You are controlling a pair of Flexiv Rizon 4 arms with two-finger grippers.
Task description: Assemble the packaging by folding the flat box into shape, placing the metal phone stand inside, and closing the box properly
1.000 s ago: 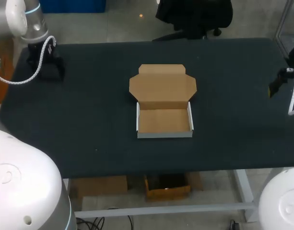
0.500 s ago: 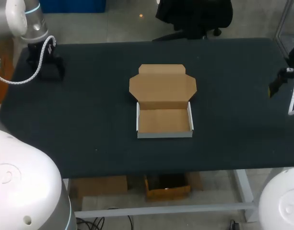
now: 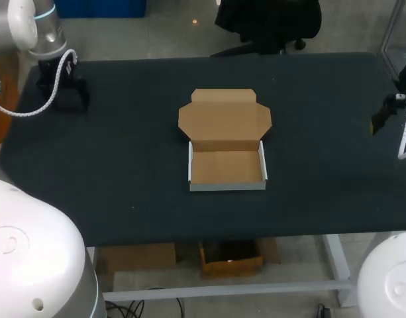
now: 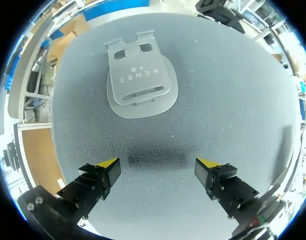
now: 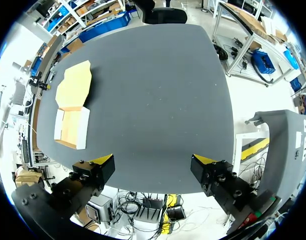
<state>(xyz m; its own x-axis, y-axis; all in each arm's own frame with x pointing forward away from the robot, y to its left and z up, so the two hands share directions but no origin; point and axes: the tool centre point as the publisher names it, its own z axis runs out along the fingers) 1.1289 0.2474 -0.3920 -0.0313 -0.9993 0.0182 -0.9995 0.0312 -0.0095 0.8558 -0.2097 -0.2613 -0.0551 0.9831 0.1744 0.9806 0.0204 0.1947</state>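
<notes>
A brown cardboard box with white outer walls stands folded into a tray at the table's middle, its lid lying open and flat behind it. The right wrist view shows the same box far ahead and to one side of my right gripper, which is open and empty near the table's right edge. The grey metal phone stand lies flat on the table just ahead of my left gripper, which is open and empty above the back left corner.
The dark table carries nothing besides the box and the stand. Bare surface lies all around the box. The head view does not show the stand, which is hidden by my left gripper.
</notes>
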